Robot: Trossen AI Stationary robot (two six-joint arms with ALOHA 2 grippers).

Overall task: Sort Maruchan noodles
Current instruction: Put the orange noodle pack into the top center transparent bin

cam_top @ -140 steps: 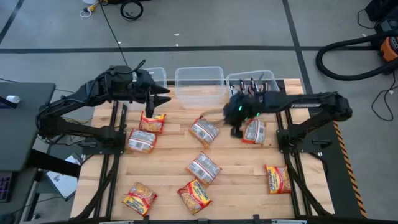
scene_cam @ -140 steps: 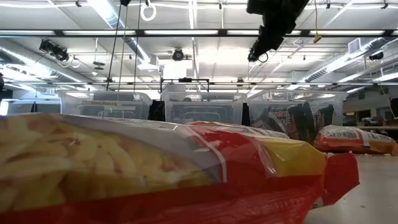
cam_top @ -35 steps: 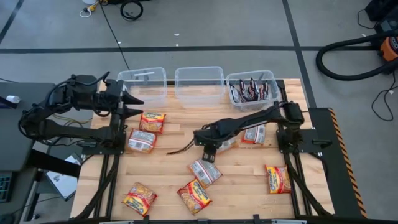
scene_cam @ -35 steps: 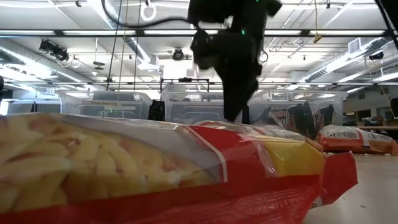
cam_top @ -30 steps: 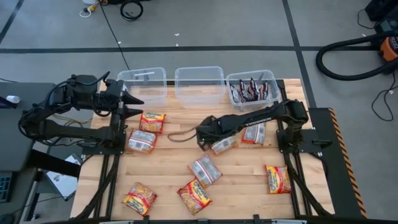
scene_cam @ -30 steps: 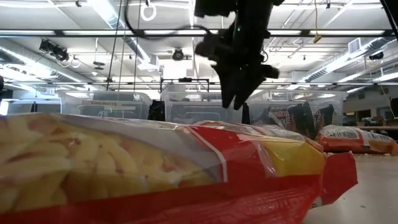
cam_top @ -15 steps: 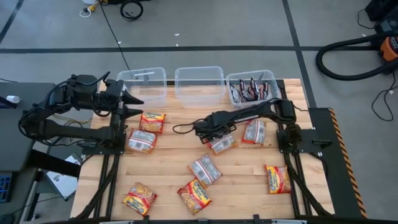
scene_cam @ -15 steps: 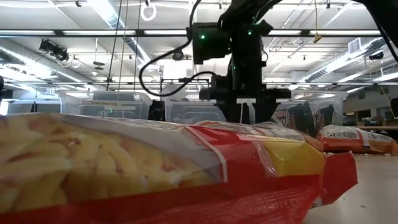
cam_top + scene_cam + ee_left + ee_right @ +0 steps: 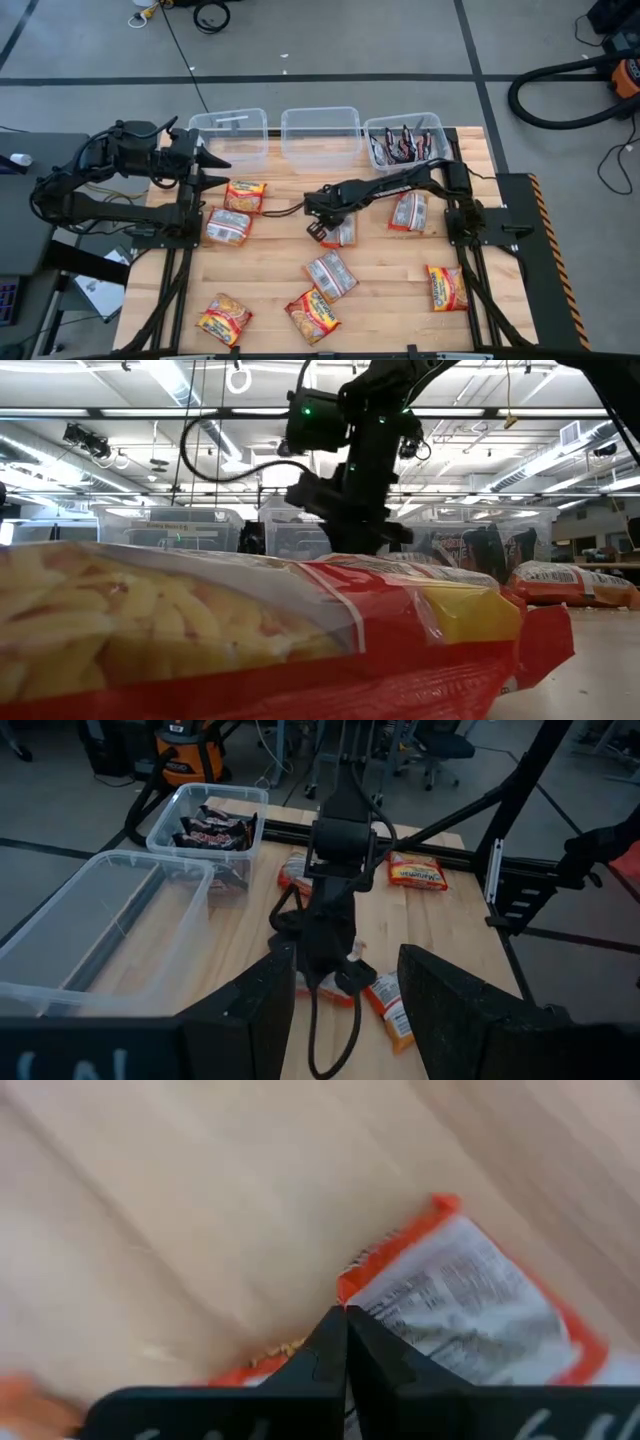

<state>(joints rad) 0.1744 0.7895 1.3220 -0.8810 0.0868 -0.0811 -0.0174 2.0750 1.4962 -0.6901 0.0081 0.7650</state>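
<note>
Maruchan noodle packets lie flat across the wooden table (image 9: 270, 255): orange-yellow ones (image 9: 245, 195) (image 9: 313, 313) (image 9: 224, 319) (image 9: 447, 287) and red-and-silver ones (image 9: 228, 226) (image 9: 408, 212) (image 9: 329, 274). My right gripper (image 9: 318, 228) points steeply down at mid-table, shut at the left end of one more red-and-silver packet (image 9: 343, 233) (image 9: 470, 1300). My left gripper (image 9: 215, 168) (image 9: 345, 1005) hovers open by the far left bin, touching nothing. Dark packets (image 9: 404, 143) sit in the far right bin. My right gripper comes from above, slanting down, its shut fingertips (image 9: 346, 1325) meeting at the red-bordered edge (image 9: 350, 1285) of the packet's left end. The fingers hide the place of contact, so how much of the edge lies between them cannot be told. The packet lies flat on the table, silver side up.
Three clear bins stand along the far edge: left (image 9: 232, 135), middle (image 9: 321, 135), right (image 9: 430, 125). A large packet (image 9: 250, 630) fills the low view's foreground. One of the middle packets touches a packet of the near row.
My right gripper has sunk toward the table and tipped more steeply down over the left end of the red-and-silver packet. Its fingers spread wide half a second ago and have now shut at the packet's edge.
</note>
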